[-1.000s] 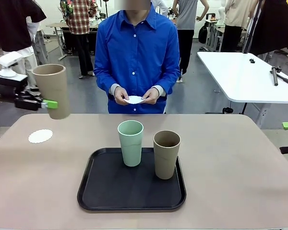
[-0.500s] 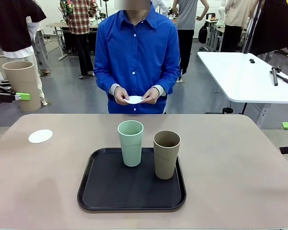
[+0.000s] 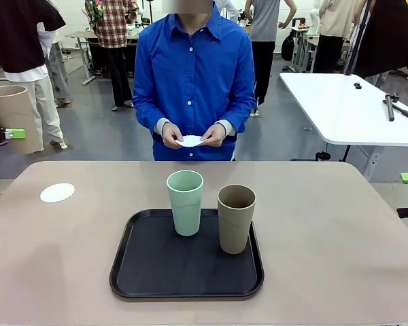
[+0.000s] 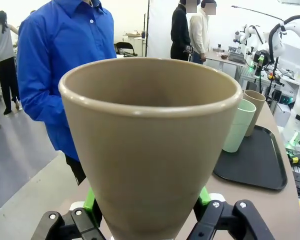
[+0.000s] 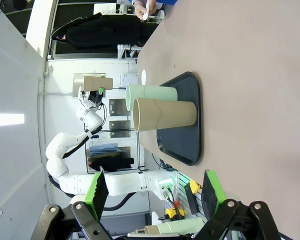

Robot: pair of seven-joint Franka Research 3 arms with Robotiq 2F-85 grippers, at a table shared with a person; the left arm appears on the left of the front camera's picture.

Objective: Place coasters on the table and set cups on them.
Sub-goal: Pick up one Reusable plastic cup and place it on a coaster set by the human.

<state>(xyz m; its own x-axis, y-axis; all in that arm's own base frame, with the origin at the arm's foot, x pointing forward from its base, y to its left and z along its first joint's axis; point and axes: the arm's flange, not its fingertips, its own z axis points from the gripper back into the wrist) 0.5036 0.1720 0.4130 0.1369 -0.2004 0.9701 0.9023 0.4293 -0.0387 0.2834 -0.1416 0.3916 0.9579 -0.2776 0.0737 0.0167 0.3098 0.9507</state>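
While the left gripper (image 4: pixel 147 200) clamps a tan cup (image 4: pixel 150 150) upright, one coaster (image 3: pixel 57 193) lies on the table (image 3: pixel 326 224) below and to its right. Farther right, the mint cup (image 3: pixel 185 202) and second tan cup (image 3: pixel 236 219) stand on the tray (image 3: pixel 187 275). The right gripper (image 5: pixel 155 195) gapes wide, holding nothing.

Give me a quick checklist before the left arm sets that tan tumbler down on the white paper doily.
1. Grip: left gripper clamps the tall tan-brown tumbler, upright: ok.
2. Target: round white scalloped paper doily lies bare on the beige tabletop: ok.
3. Alignment: tumbler over doily: not ok, it hangs beyond the table's left edge.
4. Clearance: person's hands away from target: ok, holding another doily.
5. Other arm: right gripper open, away from the path: ok.
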